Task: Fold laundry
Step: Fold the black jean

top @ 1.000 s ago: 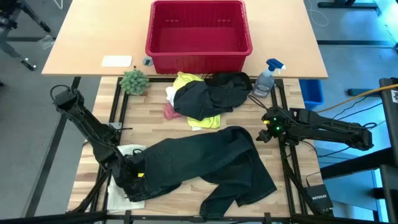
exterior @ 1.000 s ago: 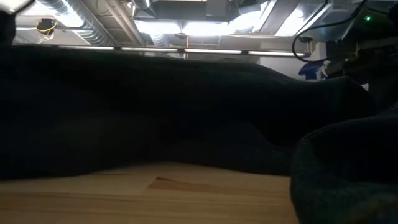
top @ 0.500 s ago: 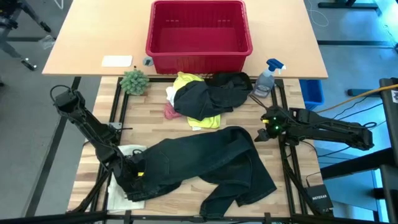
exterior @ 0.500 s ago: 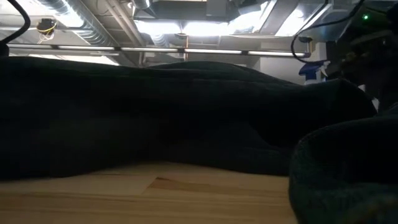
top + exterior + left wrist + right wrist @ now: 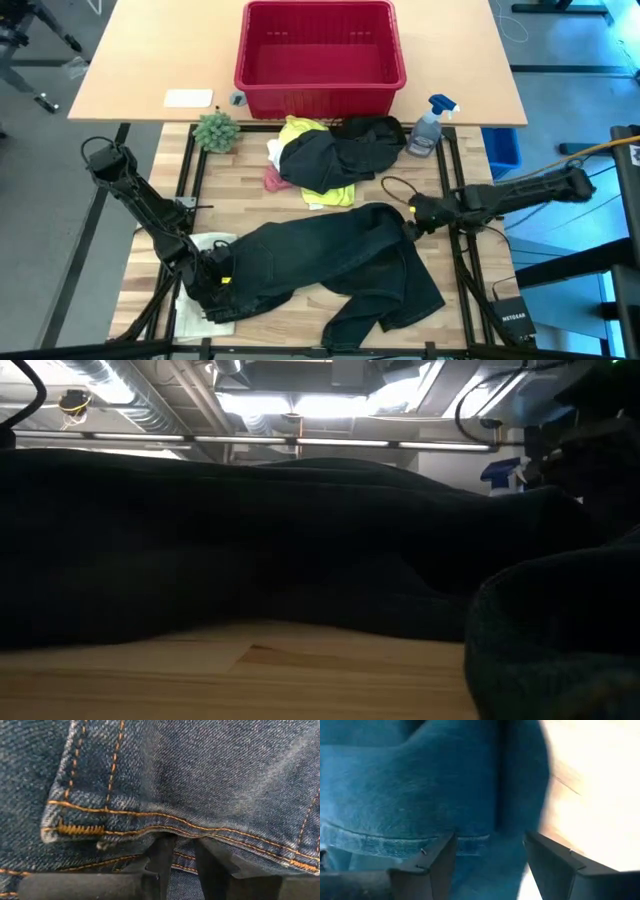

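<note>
Dark denim trousers [image 5: 330,265] lie spread across the wooden table [image 5: 240,200] and fill the low view [image 5: 300,540]. My left gripper [image 5: 215,280] is at their left end, shut on the cloth [image 5: 184,845]. My right gripper [image 5: 407,222] stands open at their right edge; in its wrist view a hemmed denim edge [image 5: 395,845] lies between the wide-apart fingers [image 5: 490,845]. Whether they touch it I cannot tell. Behind, a heap holds a yellow T-shirt [image 5: 300,130], a dark garment [image 5: 345,150], a pink cloth [image 5: 274,181] and a white cloth [image 5: 276,151]. My left gripper pinches a stitched seam edge of the trousers [image 5: 180,831] between its two fingers, at the trousers' left end. The fingers come from above, slanting down. The trousers lie flat on the table around the hold.
A flat white item [image 5: 200,305] lies under the trousers' left end. A red basket [image 5: 320,75] stands on the far tabletop, with a small green plant [image 5: 215,130] at its left and a spray bottle [image 5: 428,127] at its right.
My right gripper has shifted slightly at the trousers' right edge. The trousers have stayed where they were.
</note>
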You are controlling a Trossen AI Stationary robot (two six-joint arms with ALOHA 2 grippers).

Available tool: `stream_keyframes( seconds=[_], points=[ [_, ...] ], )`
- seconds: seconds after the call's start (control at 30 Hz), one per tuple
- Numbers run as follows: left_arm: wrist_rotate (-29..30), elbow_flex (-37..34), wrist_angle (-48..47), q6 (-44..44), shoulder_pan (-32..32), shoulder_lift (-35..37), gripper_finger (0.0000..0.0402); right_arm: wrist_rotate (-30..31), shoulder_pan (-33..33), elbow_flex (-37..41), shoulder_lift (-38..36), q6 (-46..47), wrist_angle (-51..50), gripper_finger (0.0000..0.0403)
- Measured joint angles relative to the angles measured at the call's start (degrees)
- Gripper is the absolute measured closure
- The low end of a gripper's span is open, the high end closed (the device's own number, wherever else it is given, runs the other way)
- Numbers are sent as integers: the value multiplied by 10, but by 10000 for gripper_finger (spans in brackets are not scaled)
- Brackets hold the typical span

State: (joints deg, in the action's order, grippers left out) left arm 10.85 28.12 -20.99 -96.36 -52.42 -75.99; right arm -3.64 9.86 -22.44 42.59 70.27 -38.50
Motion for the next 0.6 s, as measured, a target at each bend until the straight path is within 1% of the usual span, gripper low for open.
stream_keyframes(
  seconds=[0.07, 0.13, 0.3, 0.37, 0.5, 0.6],
  points=[
    [0, 0, -1, 0, 0, 0, 325, 40, 38, 0, -1, 35, 26, 181],
    [1, 0, -2, 1, -2, 0, 325, 65, 72, 0, 0, 70, 36, 181],
    [2, 0, -20, -18, -10, 0, 326, 92, 161, 0, -1, 125, 75, 181],
    [4, 0, -26, -23, -12, 0, 326, 106, 191, 0, 4, 153, 75, 181],
    [3, -4, -23, -28, -12, 0, 326, 139, 222, 0, 34, 209, 44, 181],
    [6, -5, -22, -30, -12, 0, 326, 168, 225, 0, 63, 226, 41, 181]
  ],
)
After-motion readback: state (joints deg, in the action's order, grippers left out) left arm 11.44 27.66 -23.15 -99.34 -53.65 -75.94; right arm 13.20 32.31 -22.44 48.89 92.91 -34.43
